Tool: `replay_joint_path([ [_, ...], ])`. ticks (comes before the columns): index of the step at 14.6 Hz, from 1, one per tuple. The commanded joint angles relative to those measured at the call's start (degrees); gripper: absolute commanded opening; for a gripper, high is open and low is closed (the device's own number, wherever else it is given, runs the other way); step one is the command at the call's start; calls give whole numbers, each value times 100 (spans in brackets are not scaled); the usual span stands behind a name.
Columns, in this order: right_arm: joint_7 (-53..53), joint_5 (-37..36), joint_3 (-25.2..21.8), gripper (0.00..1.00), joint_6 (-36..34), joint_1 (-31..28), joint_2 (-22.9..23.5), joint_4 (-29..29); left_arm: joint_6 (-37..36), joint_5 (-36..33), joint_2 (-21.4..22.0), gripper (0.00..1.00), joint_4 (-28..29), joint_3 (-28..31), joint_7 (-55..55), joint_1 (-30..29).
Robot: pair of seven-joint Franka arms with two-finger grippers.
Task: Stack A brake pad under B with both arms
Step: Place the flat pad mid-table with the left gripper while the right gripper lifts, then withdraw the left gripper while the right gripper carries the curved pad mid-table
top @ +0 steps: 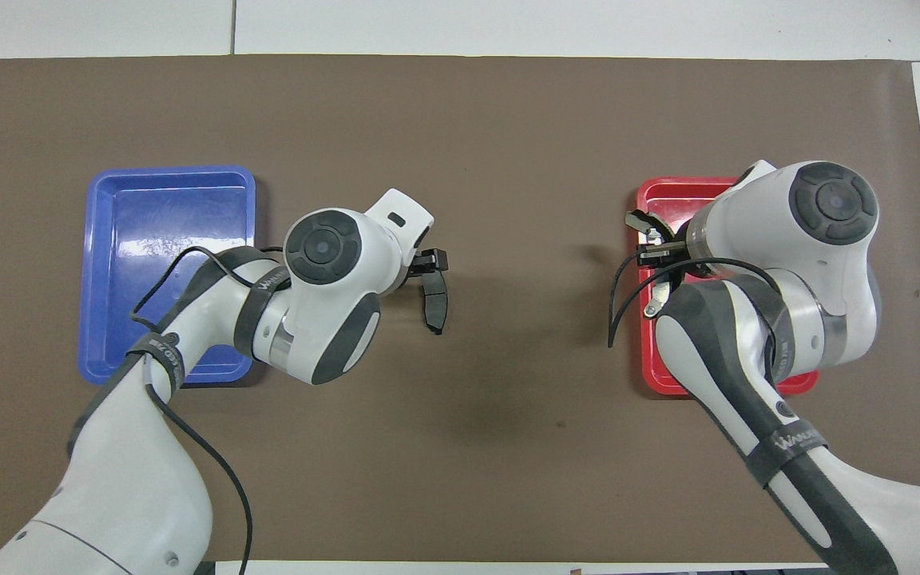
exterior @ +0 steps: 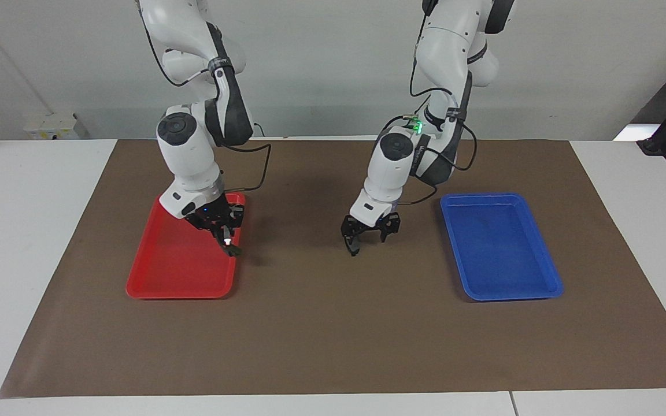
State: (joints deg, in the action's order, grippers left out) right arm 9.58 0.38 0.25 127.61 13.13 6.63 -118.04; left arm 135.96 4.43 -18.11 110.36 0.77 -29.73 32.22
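While the left gripper [exterior: 367, 234] hangs over bare brown mat [exterior: 321, 323] between the trays, open and empty, the right gripper [exterior: 224, 231] hovers over the red tray [exterior: 177, 271], clamped on B [top: 652, 267]; the blue tray [exterior: 500, 248] lies toward the left arm's end.

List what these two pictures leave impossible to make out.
Facing view: B is mostly hidden by the right gripper holding it over the red tray's edge.
Overhead view: the right arm covers much of the red tray.
Both views: the full shape of B in the right gripper.
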Motion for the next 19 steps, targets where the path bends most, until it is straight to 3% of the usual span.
replay_joint_path([
  [1,744,102,19,0,-95,583,197,402,-867,14,632,100,13,-16,1123,-749],
  [4,1571,76,19,0,-166,1251,592,833,-1807,23,896,100,-294,-16,2406,-1663],
  [9,2794,-126,19,0,-466,2096,1884,2380,-3013,23,1151,100,-875,-7,4068,-2816],
  [14,2874,-266,19,0,-8,2334,2088,2303,-3741,-231,1599,100,-1164,37,4748,-3230],
  [19,2725,-443,19,0,265,2404,2167,2144,-4490,-250,1617,100,-1728,46,4748,-3222],
])
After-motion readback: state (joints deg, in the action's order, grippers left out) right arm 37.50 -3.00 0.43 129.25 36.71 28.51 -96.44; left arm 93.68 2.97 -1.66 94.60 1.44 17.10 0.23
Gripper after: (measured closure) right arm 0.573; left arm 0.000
